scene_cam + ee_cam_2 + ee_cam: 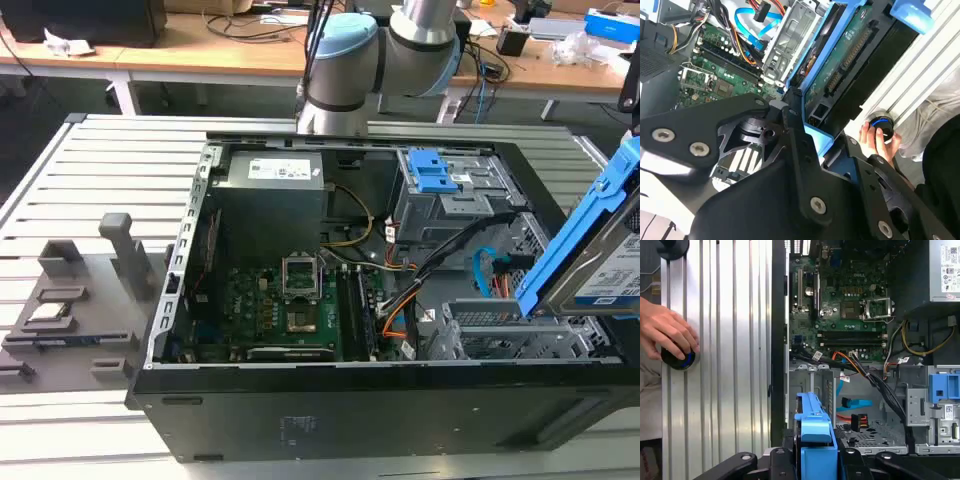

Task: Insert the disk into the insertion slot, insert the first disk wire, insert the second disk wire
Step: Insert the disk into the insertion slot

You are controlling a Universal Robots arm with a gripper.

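My gripper (815, 462) is shut on the disk (814, 432), a silver drive in a bright blue carrier. In the exterior view the disk (600, 250) hangs tilted above the case's right end, just over the insertion slot (505, 335), a silver perforated cage. The second wrist view shows the gripper (815, 137) clamping the carrier, with the disk's circuit board (845, 55) beside the slot (792, 35). The first disk wire (856, 421), orange-red with a dark plug, lies loose beside the slot (812, 385). The light blue second disk wire (855, 403) loops next to it.
A taller grey cage with blue tabs (440, 190) stands behind the slot. A thick black cable bundle (880, 385) crosses the case. A person's hand (667, 330) rests on a round knob (681, 360) on the slatted table. Grey fixtures (80, 290) sit at the exterior view's left.
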